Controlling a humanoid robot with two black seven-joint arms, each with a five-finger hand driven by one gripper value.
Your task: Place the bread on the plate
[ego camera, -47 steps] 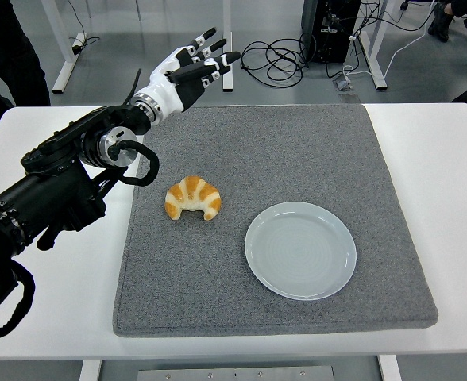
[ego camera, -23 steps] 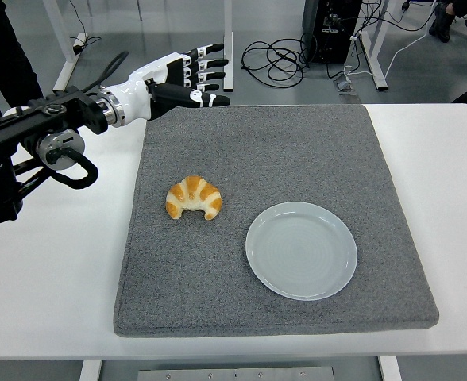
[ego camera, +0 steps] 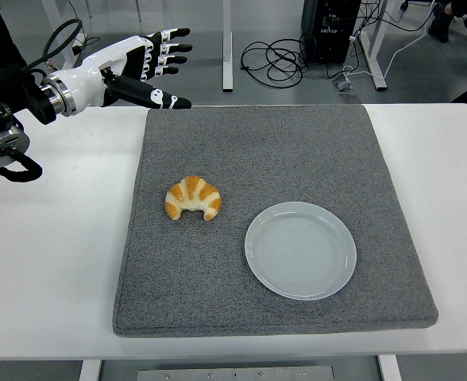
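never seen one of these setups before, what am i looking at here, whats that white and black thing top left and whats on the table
That thing is a robot's left hand: white palm, five black fingers, on a black arm coming in from the left edge. Its fingers are spread and it holds nothing. The right hand is out of view. The camera sits high on the robot, looking forward and down over a white table. On the table lies a grey mat. On the mat are a croissant and, to its right and apart from it, an empty pale blue plate. The croissant is meant to go on the plate.
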